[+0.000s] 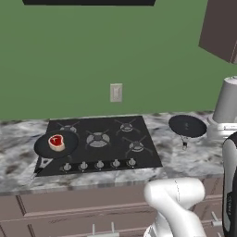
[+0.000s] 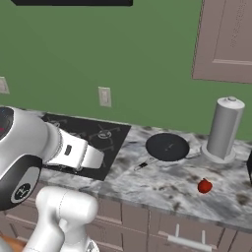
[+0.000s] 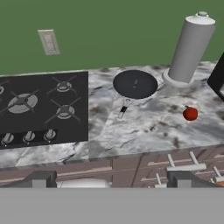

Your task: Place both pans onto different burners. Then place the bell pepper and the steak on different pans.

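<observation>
One black pan (image 1: pixel 55 144) rests on the front-left burner of the cooktop (image 1: pixel 111 155), and the red steak (image 1: pixel 56 141) lies in it. The other pan (image 1: pixel 187 126) (image 2: pixel 167 146) (image 3: pixel 134 84) sits on the marble counter right of the cooktop, its short handle (image 3: pixel 124 109) pointing toward the counter's front. The red bell pepper (image 2: pixel 204 186) (image 3: pixel 190 113) lies on the counter further right, near the front edge. Free burners (image 1: pixel 98 139) (image 3: pixel 64 111) show their spoked grates. My gripper (image 3: pixel 111 180) is open, held back from the counter and above its front edge, with nothing between its fingers.
A tall grey cylinder on a round base (image 2: pixel 224 128) (image 3: pixel 190 48) stands behind and right of the counter pan. A dark appliance (image 3: pixel 217 78) edges in at the far right. Drawer fronts with handles (image 3: pixel 183 166) run below the counter. A wall outlet (image 1: pixel 116 92) sits above the cooktop.
</observation>
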